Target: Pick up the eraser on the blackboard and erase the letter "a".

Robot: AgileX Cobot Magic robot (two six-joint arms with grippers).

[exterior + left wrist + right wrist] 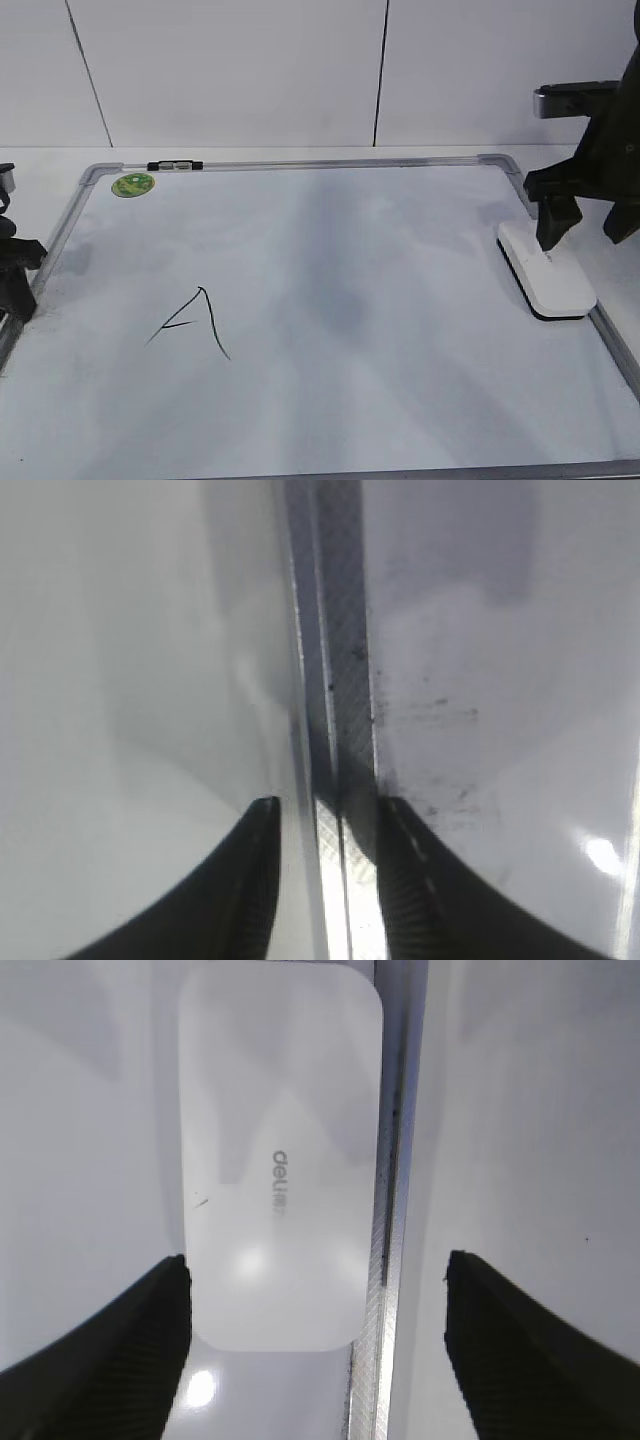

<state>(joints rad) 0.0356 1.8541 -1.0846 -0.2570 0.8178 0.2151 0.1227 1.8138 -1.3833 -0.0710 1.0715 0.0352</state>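
Note:
The white eraser (548,272) lies flat on the blackboard (400,300), a white dry-erase board, against its right frame rail. In the right wrist view the eraser (280,1160) shows grey lettering, with the rail (395,1160) beside it. My right gripper (588,228) is open just above the eraser, its fingers (315,1260) straddling the eraser and the rail, not touching either. My left gripper (15,275) sits at the board's left edge, its fingers (327,802) slightly apart over the frame rail (340,630), holding nothing. No small cursive "a" shows on the board.
A larger angular capital "A" (195,320) is drawn on the board's left half. A round green sticker (133,184) and a small black-and-clear marker (174,165) sit at the board's far-left corner. A white panelled wall stands behind the table.

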